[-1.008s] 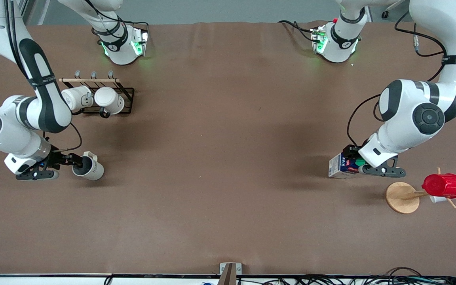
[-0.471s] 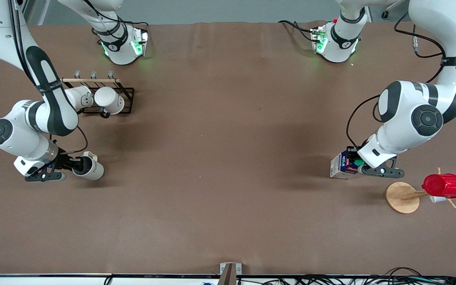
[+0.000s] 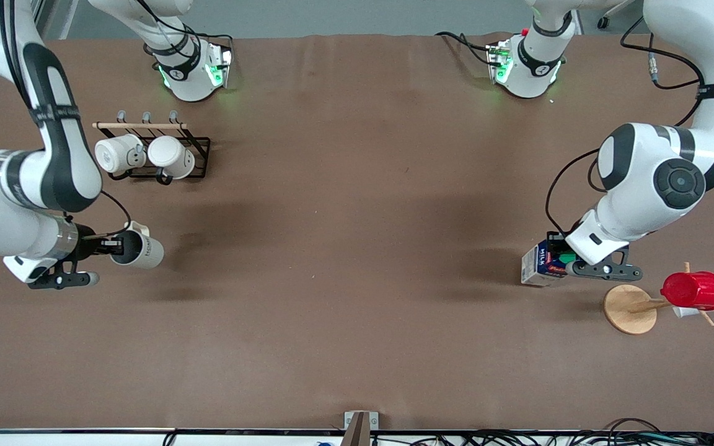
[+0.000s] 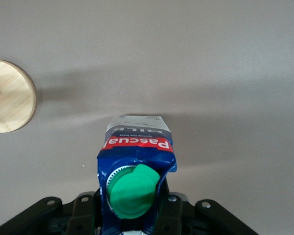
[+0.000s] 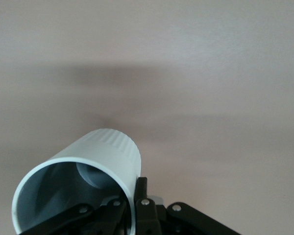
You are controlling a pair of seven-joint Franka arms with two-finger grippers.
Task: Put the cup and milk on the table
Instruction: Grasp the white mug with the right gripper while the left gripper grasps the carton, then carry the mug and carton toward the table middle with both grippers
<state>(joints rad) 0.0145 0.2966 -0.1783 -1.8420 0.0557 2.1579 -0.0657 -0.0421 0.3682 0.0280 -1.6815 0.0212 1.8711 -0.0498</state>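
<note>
The cream-white cup (image 3: 140, 250) lies tipped on its side in my right gripper (image 3: 118, 246), which is shut on its rim over the table (image 3: 357, 248) at the right arm's end. In the right wrist view one finger is inside the cup (image 5: 88, 166) and one outside; the gripper (image 5: 134, 200) pinches its wall. My left gripper (image 3: 564, 263) is shut on the top of the blue and white milk carton (image 3: 540, 265), low over the table. The left wrist view shows the carton (image 4: 137, 142), its green cap (image 4: 132, 191) and the gripper (image 4: 132, 213) clamped round the gable.
A black wire rack (image 3: 199, 158) with two white mugs (image 3: 146, 155) stands farther from the front camera than the cup. A wooden mug stand (image 3: 628, 308) with a red ribbed cup (image 3: 695, 290) stands beside the milk; its round base shows in the left wrist view (image 4: 7, 95).
My right arm has swung toward its end of the table and lifted the cup a little, tipping it more level. My left gripper has shifted the milk slightly toward the wooden stand.
</note>
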